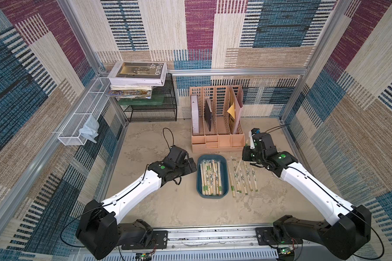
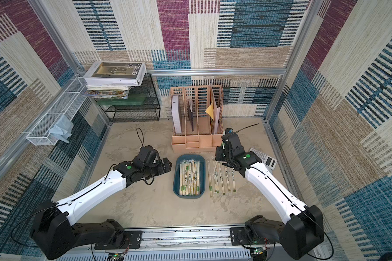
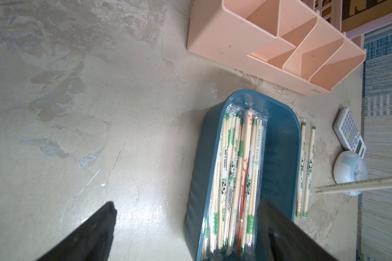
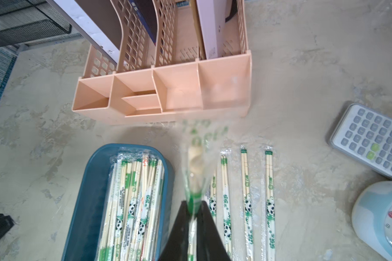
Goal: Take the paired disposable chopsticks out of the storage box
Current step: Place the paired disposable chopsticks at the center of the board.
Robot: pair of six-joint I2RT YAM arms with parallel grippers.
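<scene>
Storage box: You are looking at a shallow dark teal-blue plastic tray (image 1: 199, 176) with rounded corners and smooth walls. It is sitting lengthwise on the mottled beige, plaster-like desk (image 1: 168, 203), just in front of the peach slotted plastic file organizer (image 1: 217, 140).
Chopsticks in box: The thin pale bamboo pairs in crinkly clear wrappers (image 1: 211, 178) are lying packed along the tray, showing green bands and panda prints. The left wrist view is also showing you a red-printed pair (image 3: 242, 180) among them.
Chopsticks on desk: A row of wrapped pairs (image 1: 242, 178) is lying side by side just beside the tray, on the right arm's side.
Right claw: Your right claw (image 4: 192, 203) is clamping one wrapped pair (image 4: 196, 162) by its green-banded end, over the row. The pair is looking blurred there, slanted in a top view (image 1: 238, 166), and showing as bare stick tips in the left wrist view (image 3: 360, 184).
Left claw: Your left claw (image 3: 186, 204) is standing wide apart and gripping nothing, one finger over bare desk and one over the tray.
Only some views: A flat calculator with grey keys (image 2: 264, 158) is showing in a top view and both wrist views. A rounded pale blue-white dial timer (image 4: 380, 217) is showing in the wrist views alone.
</scene>
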